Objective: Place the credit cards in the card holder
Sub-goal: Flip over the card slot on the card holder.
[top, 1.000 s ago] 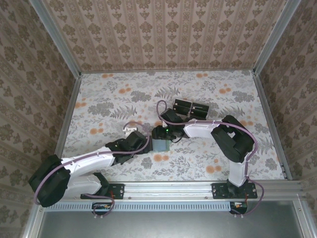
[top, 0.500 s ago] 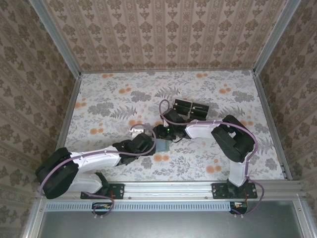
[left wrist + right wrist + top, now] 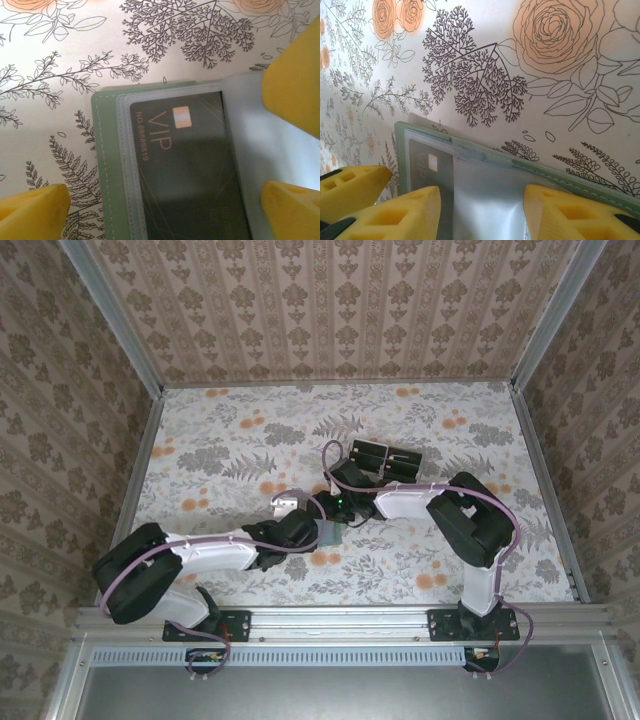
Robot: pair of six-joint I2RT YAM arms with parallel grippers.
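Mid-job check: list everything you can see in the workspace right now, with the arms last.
card holder: one, grey-green, lying open mid-table between the two arms' tips.
VIP card: one, black with gold lettering, under the holder's clear sleeve.
loose cards: two black patches side by side, beyond the holder; too small to tell whether they are stacked.
tablecloth: one, white with grey leaves and orange flowers.
walls: beige patterned, on three sides.
left arm: one, white and black, reaching in from the near left; yellow-tipped jaws wide open over the holder.
right arm: one, white and black, reaching in from the near right; jaws part open at the clear sleeve.
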